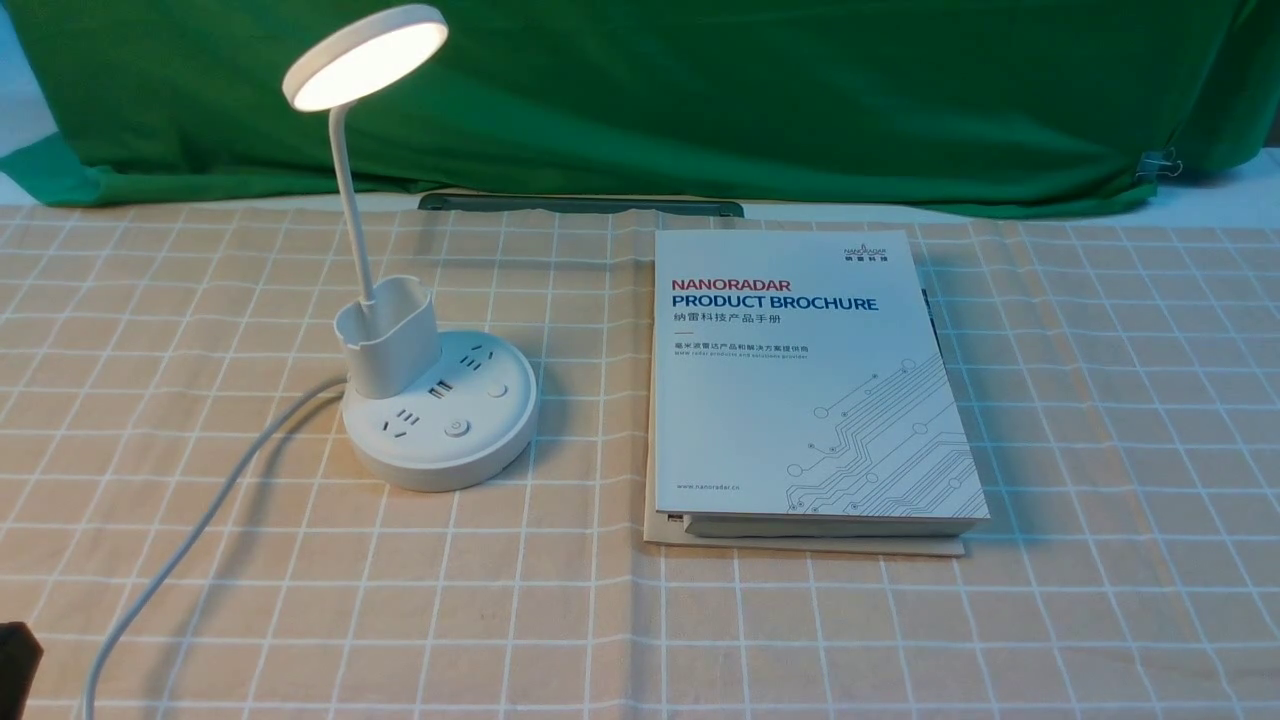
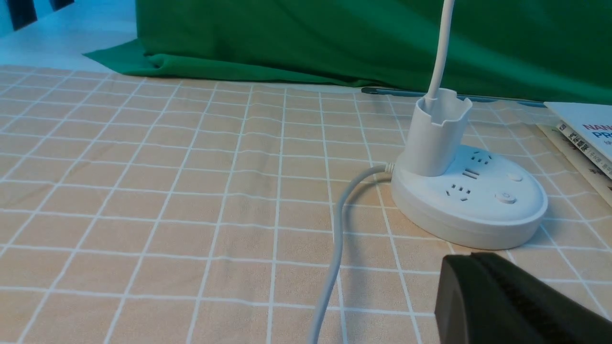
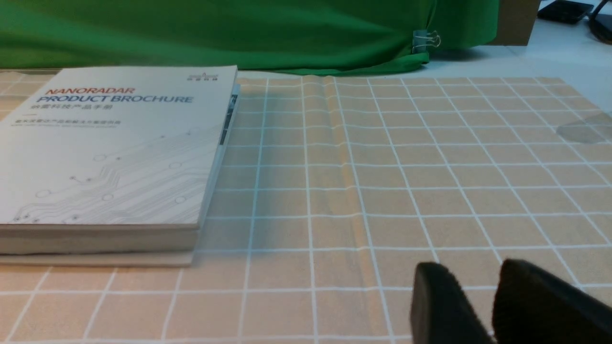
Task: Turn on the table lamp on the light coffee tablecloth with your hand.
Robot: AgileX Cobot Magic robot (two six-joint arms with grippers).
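Note:
The white table lamp stands on the light coffee tablecloth, left of centre. Its disc head glows. The round base carries sockets and a power button, and a white cord runs to the near left. In the left wrist view the lamp base is just beyond my left gripper, which is shut, empty and apart from the base. Only a black corner of the left gripper shows in the front view. My right gripper is open with a narrow gap, empty, low over the cloth.
A thick white "NANORADAR PRODUCT BROCHURE" book lies right of the lamp on another booklet; it also shows in the right wrist view. Plain green cloth hangs at the back. A dark flat strip lies along the far edge.

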